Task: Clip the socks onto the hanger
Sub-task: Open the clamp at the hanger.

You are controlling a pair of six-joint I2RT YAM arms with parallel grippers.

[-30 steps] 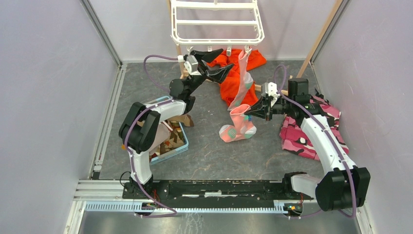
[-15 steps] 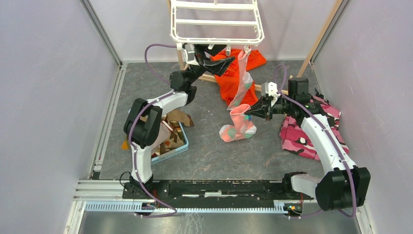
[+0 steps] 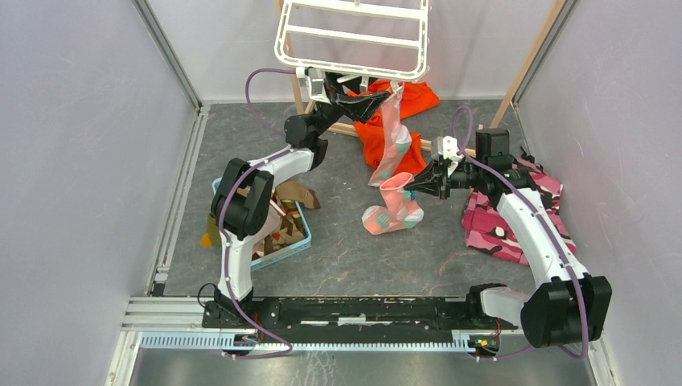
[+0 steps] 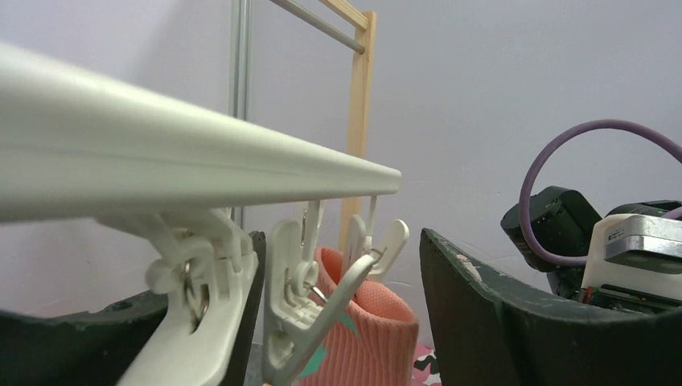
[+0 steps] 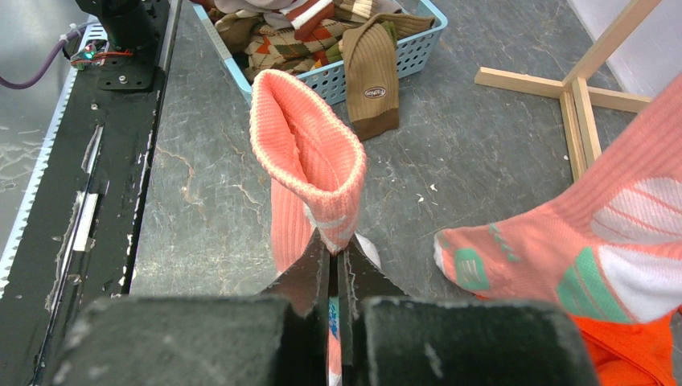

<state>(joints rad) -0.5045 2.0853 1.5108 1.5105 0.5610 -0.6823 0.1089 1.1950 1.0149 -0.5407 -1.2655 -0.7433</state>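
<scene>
sock (image 5: pixel 310 153) pinched in right claw (image 5: pixel 336 251) (left claw (image 4: pixel 342 257) spread).

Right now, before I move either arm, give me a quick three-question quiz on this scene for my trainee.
1. True or false: the right gripper is shut on a pink sock.
2. The left gripper's fingers flank: A) the basket rim, B) the hanger's clips, C) the orange garment.
3. Fill in: the hanging sock is held by a ____.
Key: 1 true; 2 B; 3 clip.
</scene>
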